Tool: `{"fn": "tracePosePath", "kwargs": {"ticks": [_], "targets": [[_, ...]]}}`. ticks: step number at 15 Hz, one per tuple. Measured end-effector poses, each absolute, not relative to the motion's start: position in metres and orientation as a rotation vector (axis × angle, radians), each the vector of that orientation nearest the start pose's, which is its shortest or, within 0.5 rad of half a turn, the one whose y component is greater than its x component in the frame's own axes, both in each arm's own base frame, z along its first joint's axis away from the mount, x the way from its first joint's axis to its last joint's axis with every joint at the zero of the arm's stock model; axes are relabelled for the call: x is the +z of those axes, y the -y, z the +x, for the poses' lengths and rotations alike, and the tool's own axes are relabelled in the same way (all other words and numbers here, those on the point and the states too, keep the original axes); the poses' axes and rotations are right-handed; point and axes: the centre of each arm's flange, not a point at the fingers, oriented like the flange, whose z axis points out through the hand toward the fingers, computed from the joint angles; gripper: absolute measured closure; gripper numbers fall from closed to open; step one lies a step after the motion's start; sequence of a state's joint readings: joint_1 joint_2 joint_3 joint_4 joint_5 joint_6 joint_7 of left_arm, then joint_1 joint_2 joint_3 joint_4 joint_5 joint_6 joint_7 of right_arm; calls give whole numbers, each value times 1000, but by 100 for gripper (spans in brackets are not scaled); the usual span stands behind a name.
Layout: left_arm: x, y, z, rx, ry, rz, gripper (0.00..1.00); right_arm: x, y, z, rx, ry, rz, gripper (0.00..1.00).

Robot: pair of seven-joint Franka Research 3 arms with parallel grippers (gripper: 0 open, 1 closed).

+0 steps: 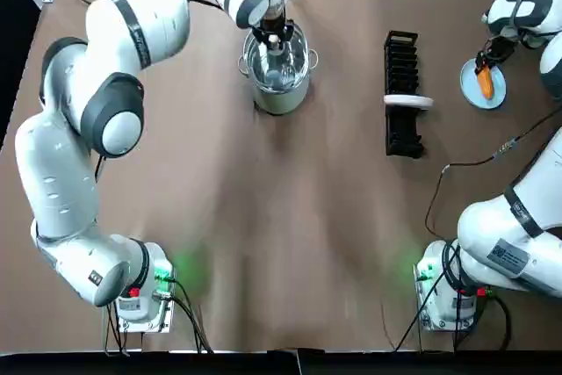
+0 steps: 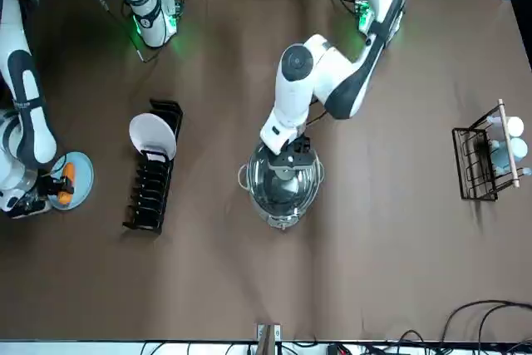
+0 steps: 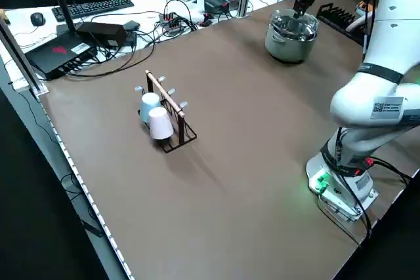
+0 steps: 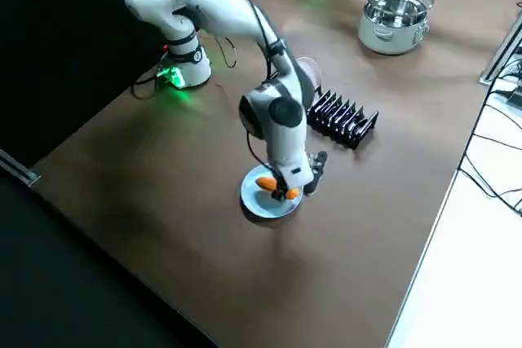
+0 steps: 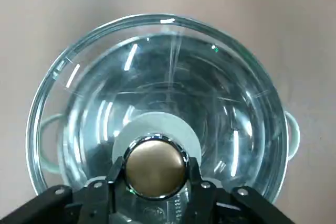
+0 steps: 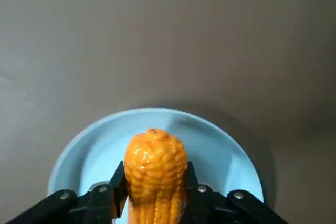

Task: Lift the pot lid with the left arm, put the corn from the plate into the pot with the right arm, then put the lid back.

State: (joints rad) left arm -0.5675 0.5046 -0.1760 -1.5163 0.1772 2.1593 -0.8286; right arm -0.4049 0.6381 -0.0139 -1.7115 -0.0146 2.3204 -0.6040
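Corn point(image 6: 155, 169): pinched in the right gripper point(image 6: 155, 184), fingers clenched on both sides, right over the blue plate point(image 6: 220, 150). Can't tell if it's touching the plate or not.
Plate spot: near the black dish rack point(image 1: 401, 94), on the rack's robot-right side.
Pot point(image 1: 279, 90): other side of the dish rack, robot-left, farther off than the plate.
Lid point(image 5: 157, 87): glass, over the pot, can't tell if it's seated or raised.
Left gripper point(image 5: 156, 174): clamped onto the lid's metal knob point(image 5: 156, 163).
Rack contents: one white dish point(image 1: 408, 101) standing in it.
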Motion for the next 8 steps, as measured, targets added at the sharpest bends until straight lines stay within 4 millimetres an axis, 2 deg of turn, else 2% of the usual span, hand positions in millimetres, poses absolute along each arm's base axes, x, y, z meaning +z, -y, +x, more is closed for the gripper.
{"fn": "tracePosePath", "kwargs": {"ticks": [4, 6, 8], "targets": [[429, 430, 548, -262, 110, -3166, 50, 287, 236, 626, 83, 390, -3104, 55], [449, 399, 558, -234, 181, -3129, 50, 317, 212, 628, 109, 431, -3074, 55], [470, 356, 571, -193, 220, -3089, 50, 342, 182, 632, 129, 478, -3027, 55]]}}
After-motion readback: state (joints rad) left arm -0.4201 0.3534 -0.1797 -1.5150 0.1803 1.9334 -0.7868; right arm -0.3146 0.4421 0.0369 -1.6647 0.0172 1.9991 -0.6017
